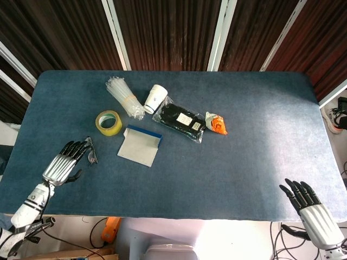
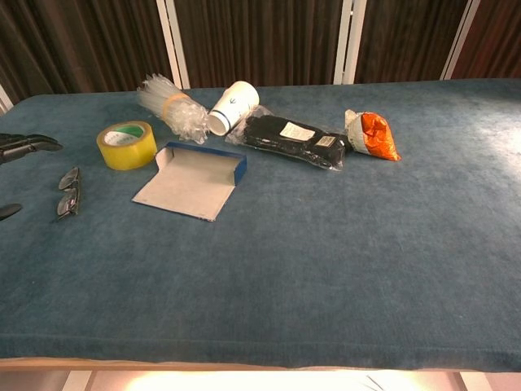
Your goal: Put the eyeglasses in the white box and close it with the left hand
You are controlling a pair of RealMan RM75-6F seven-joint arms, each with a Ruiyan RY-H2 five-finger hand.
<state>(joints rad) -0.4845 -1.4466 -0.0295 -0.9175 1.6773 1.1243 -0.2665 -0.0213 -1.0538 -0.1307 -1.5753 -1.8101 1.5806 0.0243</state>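
Fingers (image 1: 76, 147) of the silver-and-black left hand (image 1: 64, 163) are spread and hold nothing, their tips just short of the folded dark-framed eyeglasses (image 1: 91, 153) on the blue felt table (image 1: 249, 162), probably lining up a pick of the glasses for the open white box with blue rim (image 1: 140, 146) beyond.

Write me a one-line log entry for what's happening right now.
phase: reaching | left hand: open, beside eyeglasses, not gripping | right hand: open, idle at table edge | white box: lid open, empty
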